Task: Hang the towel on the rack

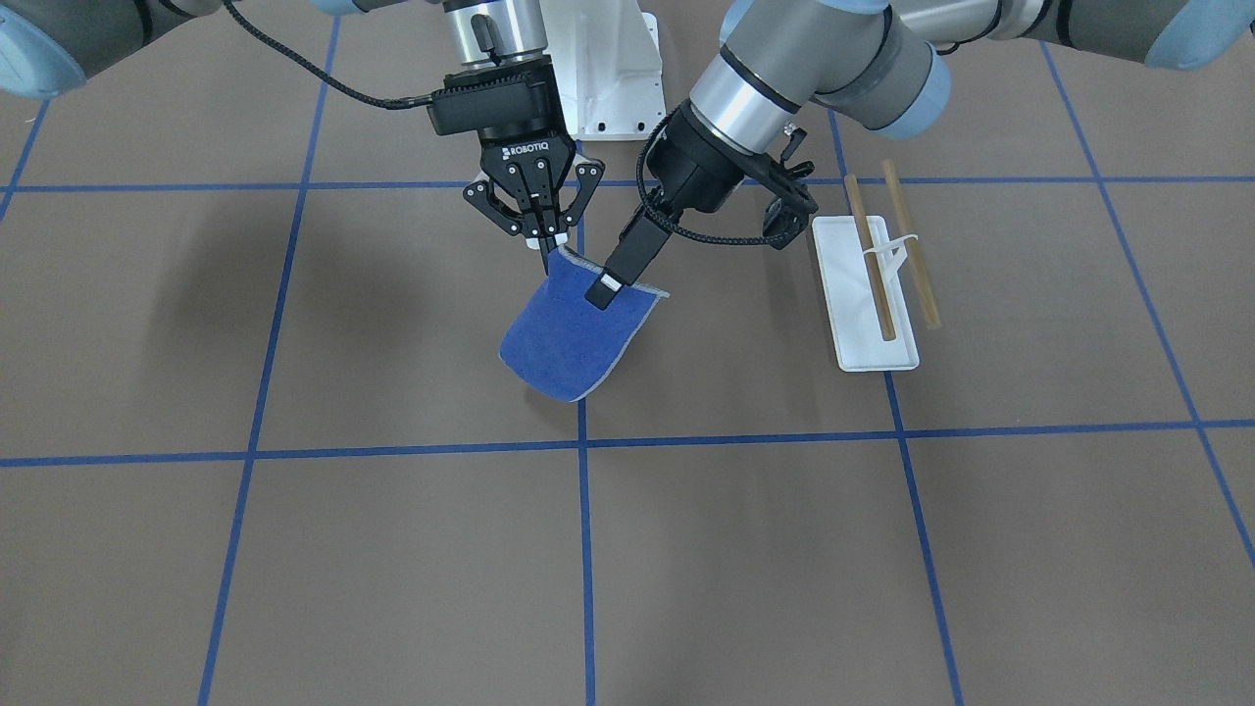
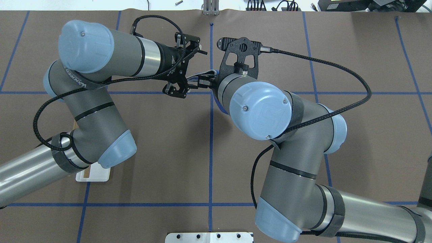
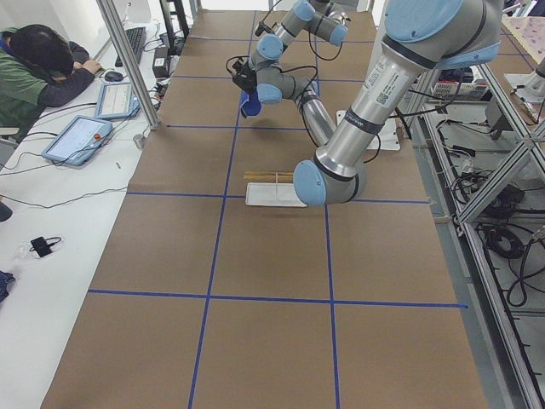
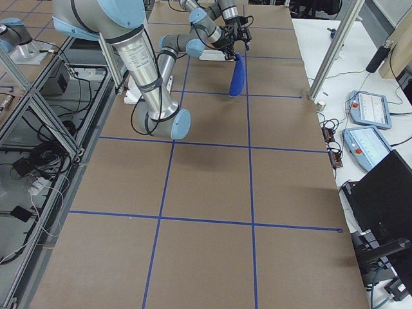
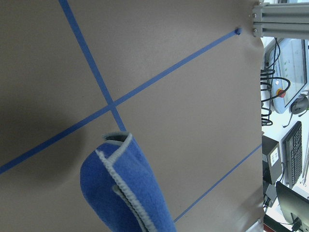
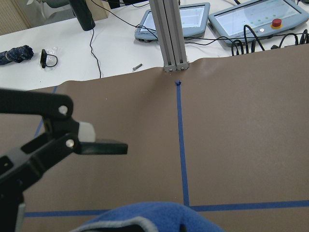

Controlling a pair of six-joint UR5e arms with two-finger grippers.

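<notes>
The towel (image 1: 574, 338) is held up over the table (image 1: 392, 549) and hangs in a loose curl from its top edge, by a crossing of tape lines (image 1: 584, 549). In the front-facing view its corner at 11 o'clock is pinched by the right gripper (image 1: 551, 245), which is pointed slantwise down with both fingers pressed together on the grey trim.

Farther along that edge, at about 1 o'clock, the cloth is overlapped by one finger of the left gripper (image 1: 606, 286), which is reached in slantwise from 2 o'clock on the operators' side. In the right wrist view that finger (image 6: 104, 147) is seen with bare table between it and the towel below. The second finger is hidden, so the jaws are parted and nothing is clamped. Whether the cloth lies between them cannot be told.

The rack (image 1: 863, 294) is set at 3 o'clock from the towel, well apart, with its white base flat on the table. Its two rods (image 1: 871, 265) are carried lengthwise above the base. A white mount (image 1: 608, 69) is seen at 12 o'clock, beyond both grippers.
</notes>
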